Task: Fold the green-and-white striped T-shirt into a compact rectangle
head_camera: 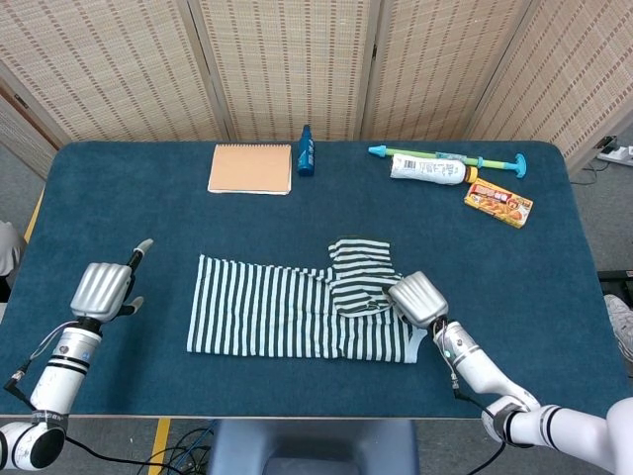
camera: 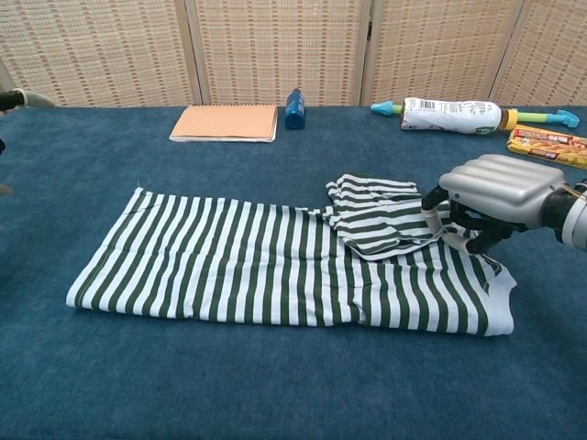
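Observation:
The green-and-white striped T-shirt (head_camera: 297, 309) (camera: 257, 266) lies flat as a long band across the front middle of the blue table. One sleeve (head_camera: 358, 275) (camera: 381, 220) is folded up on its right part. My right hand (head_camera: 417, 299) (camera: 500, 194) hovers low over the shirt's right end, knuckles up. Its curled fingers (camera: 438, 223) pinch the sleeve's right edge, which is raised slightly. My left hand (head_camera: 102, 288) rests well left of the shirt with nothing in it, fingers apart and one pointing forward. The chest view catches only its fingertip (camera: 26, 96) at the left edge.
Along the back edge lie an orange notebook (head_camera: 250, 168), a blue bottle (head_camera: 306, 150), a white tube (head_camera: 427, 168) across a teal-and-yellow water squirter (head_camera: 495, 161), and an orange box (head_camera: 497, 203). Blue table (head_camera: 554, 267) surrounds the shirt on all sides.

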